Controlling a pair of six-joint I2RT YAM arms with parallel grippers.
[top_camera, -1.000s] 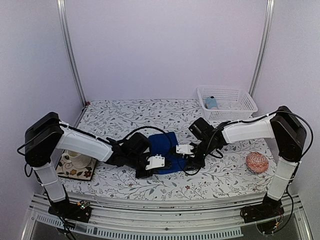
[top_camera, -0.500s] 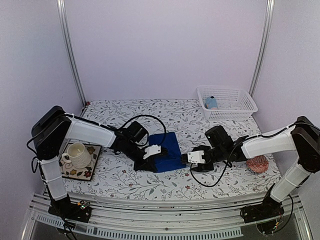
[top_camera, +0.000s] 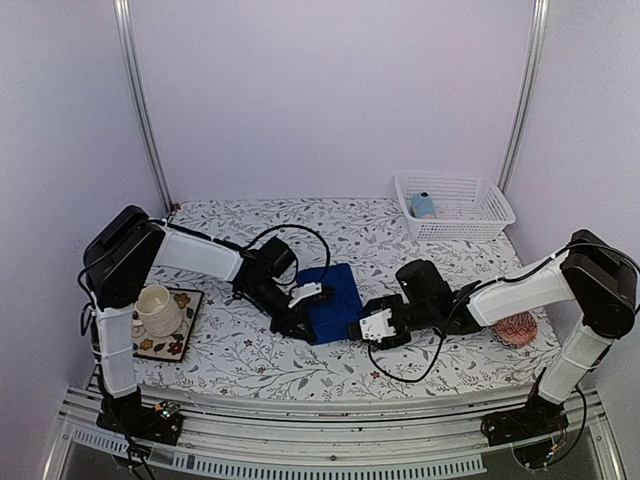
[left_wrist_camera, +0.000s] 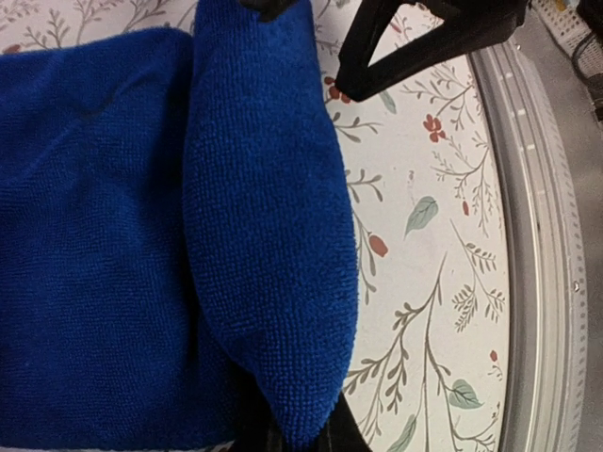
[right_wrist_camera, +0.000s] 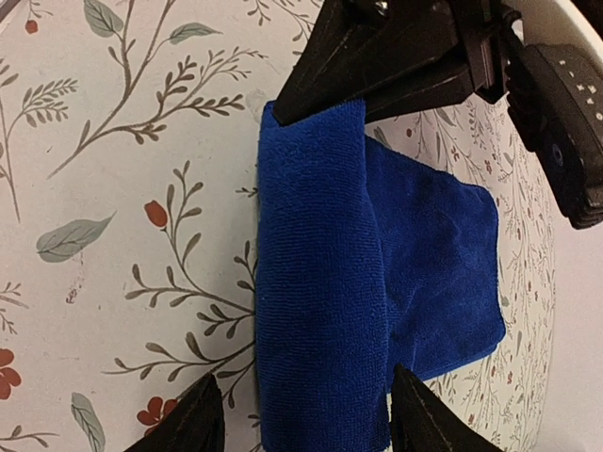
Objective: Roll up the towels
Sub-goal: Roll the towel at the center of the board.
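Note:
The royal-blue towel lies mid-table with its near edge rolled into a thick fold. My left gripper is shut on the left end of that fold, the cloth pinched between its tips. My right gripper is open at the fold's other end, one black finger on each side of the roll and not squeezing it. A light-blue towel sits in the white basket.
A cup on a patterned coaster stands at the left near my left arm's base. The pink-red patterned ball lies behind my right forearm. The basket is at the back right. The metal rail runs along the table's near edge.
My right gripper stayed at the fold's end with its jaws wider. My left gripper stayed shut on the towel and shifted slightly.

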